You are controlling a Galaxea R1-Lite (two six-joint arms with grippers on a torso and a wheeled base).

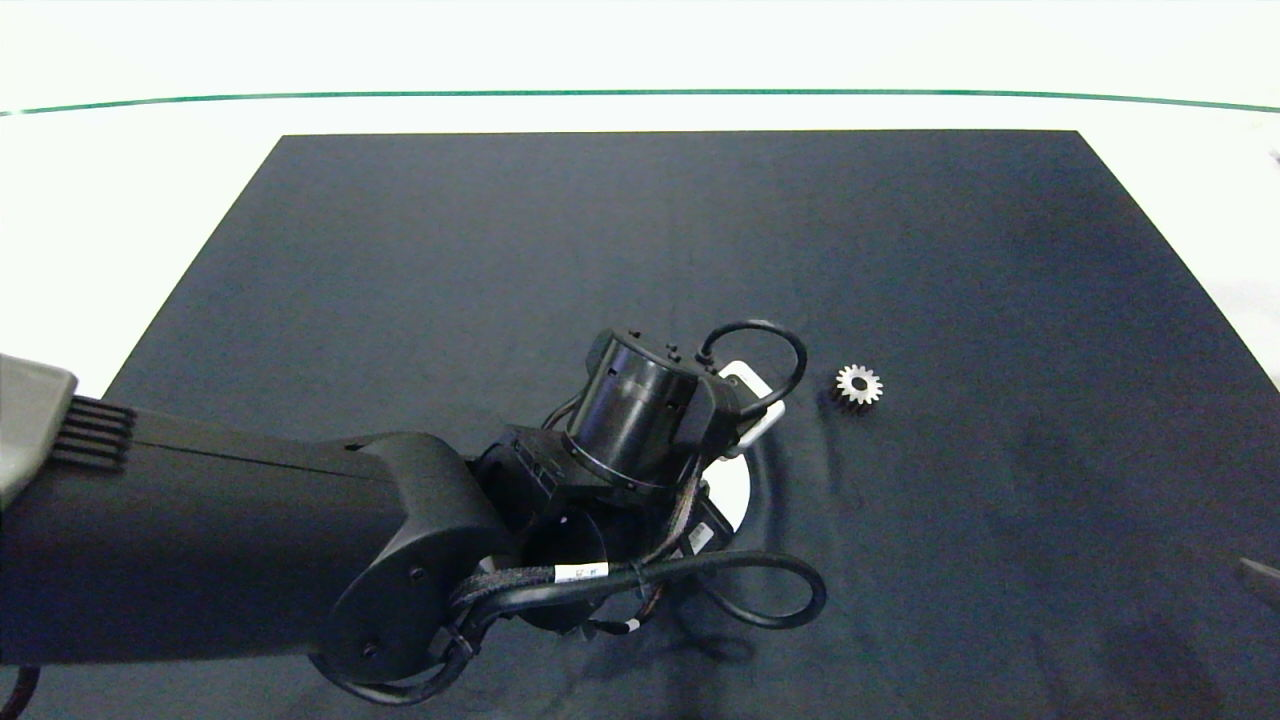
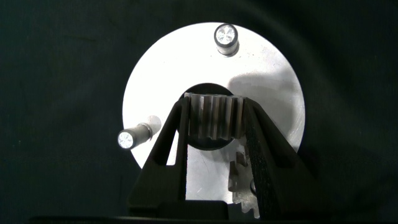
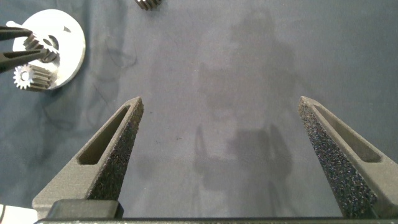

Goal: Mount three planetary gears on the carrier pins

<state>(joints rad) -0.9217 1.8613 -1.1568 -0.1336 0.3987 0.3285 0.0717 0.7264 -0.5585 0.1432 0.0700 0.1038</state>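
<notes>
1. Over the white carrier disc [image 2: 273, 93], the left gripper [image 2: 214, 121] is clamped on one planetary gear [image 2: 214, 118], held edge-on between its fingers above the disc's central hole.
2. Risk: the gear hangs between pins, not over one. Two bare carrier pins show in the left wrist view, one [image 2: 226, 36] at the far rim and one [image 2: 130, 137] off to the side. Lowering from here would likely drop the gear into the hole or onto the flat face.
3. Risk: a second gear [image 2: 241, 183] already sits on the disc just beside the gripper's finger, so a sideways shift could knock it or jam the teeth together.
4. Risk: held edge-on, the gear's bore may meet a pin tilted and bind.
5. A third gear [image 1: 858, 384] lies loose on the dark mat, near the disc.
6. The right gripper [image 3: 221, 155] hovers well apart over bare mat, fingers spread wide and empty.
</notes>
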